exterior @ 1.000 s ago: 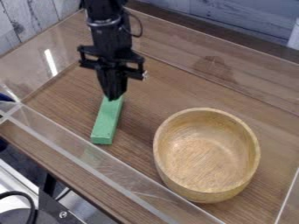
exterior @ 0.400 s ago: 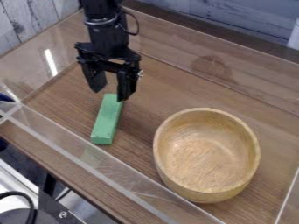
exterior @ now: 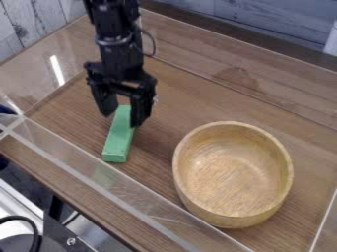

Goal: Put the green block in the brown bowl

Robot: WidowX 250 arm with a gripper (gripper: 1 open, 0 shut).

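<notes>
Two fingers of your wide-open hand (exterior: 121, 110) straddle the block's (exterior: 118, 138) far end; sink fully, close squarely, then lift toward the bowl (exterior: 235, 172).

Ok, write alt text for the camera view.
A black gripper, open and pointing down, straddles the far end of a green block lying on a wooden table. An empty brown bowl sits to the block's right.
</notes>
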